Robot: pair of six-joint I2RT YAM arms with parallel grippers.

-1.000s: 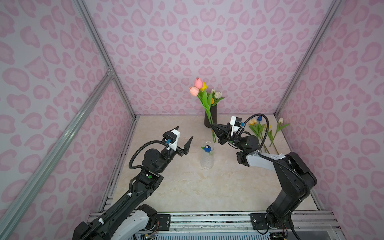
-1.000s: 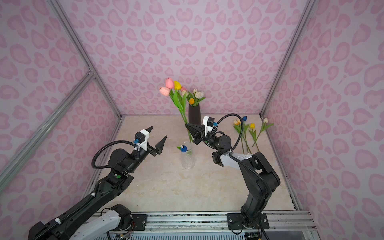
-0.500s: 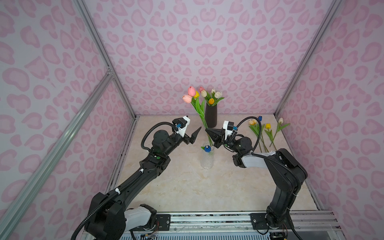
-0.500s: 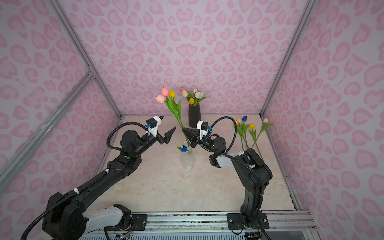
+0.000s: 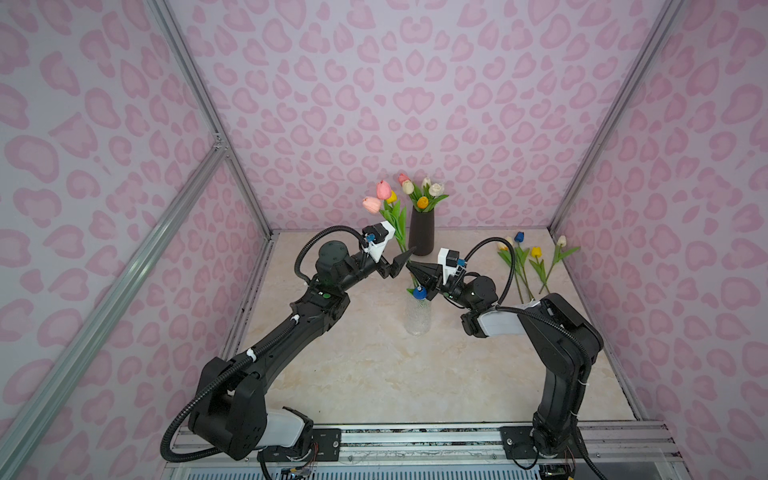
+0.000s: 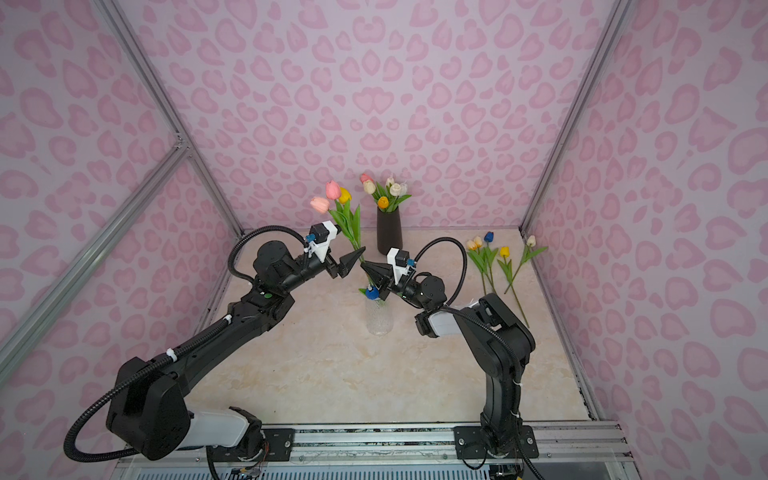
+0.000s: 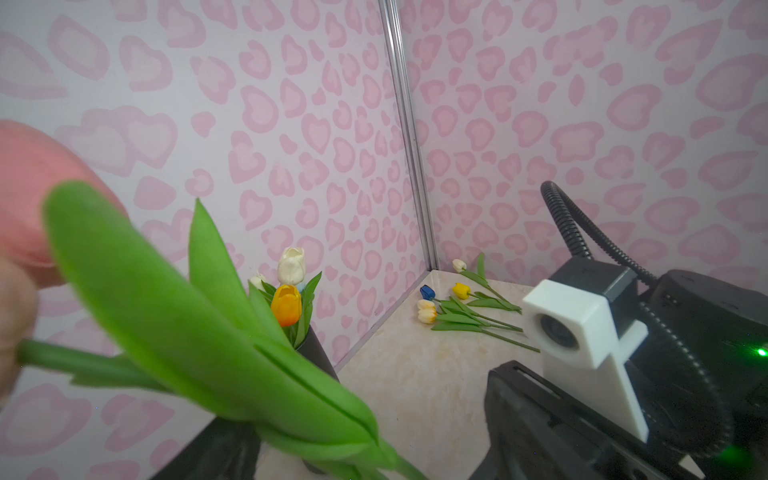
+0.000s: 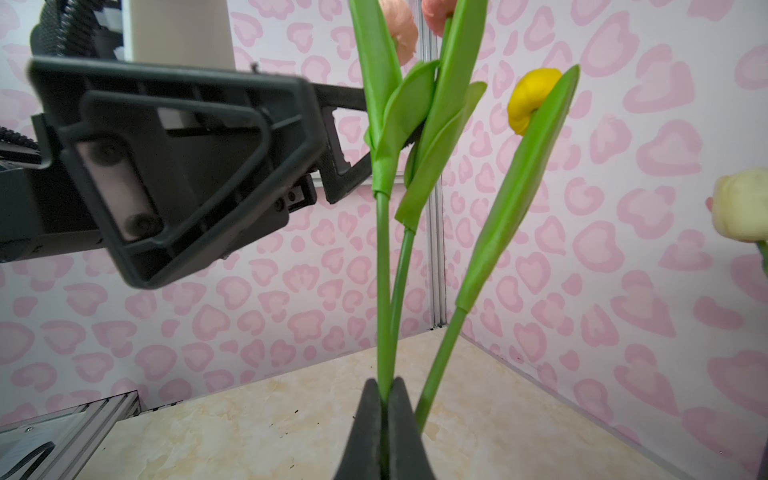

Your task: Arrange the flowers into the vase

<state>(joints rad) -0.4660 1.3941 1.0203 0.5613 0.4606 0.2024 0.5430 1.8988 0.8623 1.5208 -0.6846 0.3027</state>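
My right gripper [image 5: 412, 267] [image 8: 386, 386] is shut on the thin green stems of a bunch of flowers [image 5: 384, 195] [image 6: 332, 191]: two pink tulips and a yellow one, held upright. The stem ends hang by the mouth of a clear glass vase [image 5: 417, 316] [image 6: 379, 320], which holds a blue tulip [image 5: 419, 293]. My left gripper [image 5: 405, 259] [image 6: 353, 262] stands open against the same stems, just above the right gripper's tips. In the left wrist view the bunch's leaves [image 7: 199, 332] fill the near field.
A black vase [image 5: 421, 232] [image 6: 389, 232] with several tulips stands at the back wall, close behind the held bunch. Several loose tulips [image 5: 528, 266] [image 6: 494, 262] lie on the table at the back right. Pink patterned walls close in three sides.
My left arm has swung in from the left and reached the bunch. My right gripper has lowered the bunch towards the mouth of the glass vase.
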